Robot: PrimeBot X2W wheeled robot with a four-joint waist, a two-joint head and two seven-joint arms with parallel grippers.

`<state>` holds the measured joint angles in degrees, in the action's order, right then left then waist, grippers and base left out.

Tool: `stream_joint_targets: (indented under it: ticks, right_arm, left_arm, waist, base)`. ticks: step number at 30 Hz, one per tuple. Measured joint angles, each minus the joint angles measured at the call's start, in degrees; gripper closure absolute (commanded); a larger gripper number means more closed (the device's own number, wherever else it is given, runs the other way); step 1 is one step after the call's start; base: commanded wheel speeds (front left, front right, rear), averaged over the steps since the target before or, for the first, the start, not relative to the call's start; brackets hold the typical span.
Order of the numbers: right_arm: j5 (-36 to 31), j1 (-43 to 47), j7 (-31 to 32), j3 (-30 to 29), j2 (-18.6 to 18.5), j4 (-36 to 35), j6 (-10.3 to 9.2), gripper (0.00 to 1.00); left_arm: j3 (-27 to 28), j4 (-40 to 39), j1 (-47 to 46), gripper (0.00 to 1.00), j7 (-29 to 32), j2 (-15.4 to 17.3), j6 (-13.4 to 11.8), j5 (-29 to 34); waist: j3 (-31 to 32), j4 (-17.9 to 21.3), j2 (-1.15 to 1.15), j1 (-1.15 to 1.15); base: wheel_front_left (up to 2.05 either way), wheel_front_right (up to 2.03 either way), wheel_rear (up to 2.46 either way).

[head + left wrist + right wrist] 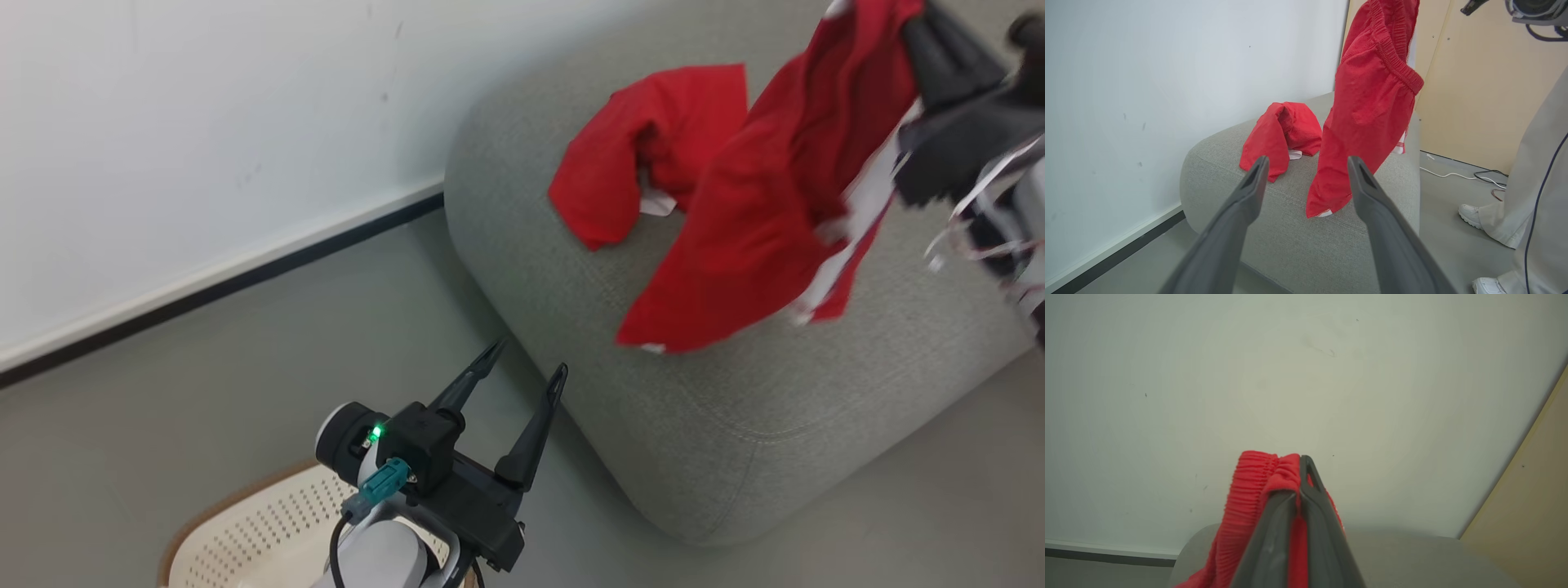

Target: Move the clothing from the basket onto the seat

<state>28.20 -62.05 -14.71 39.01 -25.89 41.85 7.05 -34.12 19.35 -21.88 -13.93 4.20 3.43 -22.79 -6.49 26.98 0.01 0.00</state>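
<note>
1. Clothing (767, 212), one red piece of it, is pinched by its elastic waistband in the right gripper (1302, 465). The jaws are closed tight on the bunched cloth.
2. That piece hangs down from the grip. Its lower end seems to touch the top of the seat (735, 425), and white trim shows along one edge.
3. A second piece (645, 155), also red, lies crumpled on the seat just beside the hanging one, on the side toward the wall (204, 122).
4. The left gripper (526, 359) hovers with its jaws wide and nothing between them, over the floor (163, 392) near the seat's front corner.
5. The basket (269, 523) stands on the floor under the left arm, at the bottom edge of the head view. Most of its inside is hidden.
6. In the left wrist view a person's pale trouser leg (1535, 183) and white shoe (1470, 214) are on the floor beyond the seat, near a cable (1453, 175).
</note>
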Motion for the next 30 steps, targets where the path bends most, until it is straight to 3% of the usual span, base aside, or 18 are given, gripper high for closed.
stream_joint_targets:
  ticks: [10, 18, 24, 30]
  right_arm:
    - [-0.49, -12.37, -0.01, -4.25, -4.11, 1.11, 0.00, 1.00]
    - [-1.00, -19.35, 0.02, -7.14, -9.32, 5.82, -0.59, 1.00]
    - [-1.00, -21.04, 0.07, -9.18, -13.65, 8.60, -2.52, 1.00]
    - [-0.80, -20.63, 0.04, -10.44, -14.15, 11.98, -4.11, 1.00]
  left_arm:
    - [0.19, -5.17, -3.48, 0.00, -0.01, 2.21, -0.43, 2.55]
    - [0.08, -9.42, -9.57, 0.00, 1.36, 3.12, -0.37, 5.27]
    - [-1.69, -12.22, -13.08, 0.00, 2.76, 3.26, 0.19, 6.81]
    - [-3.20, -13.56, -14.74, 0.00, 3.96, 3.25, 0.68, 8.59]
  waist:
    - [-6.90, -4.38, 0.00, 0.01]
    - [-13.34, -8.24, 0.00, 0.01]
    - [-18.44, -10.84, 0.01, 0.01]
    - [-23.18, -13.20, 0.01, 0.01]
  base:
    - [0.00, 0.00, 0.00]
    - [0.00, 0.00, 0.00]
    - [0.00, 0.00, 0.00]
    - [0.00, 0.00, 0.00]
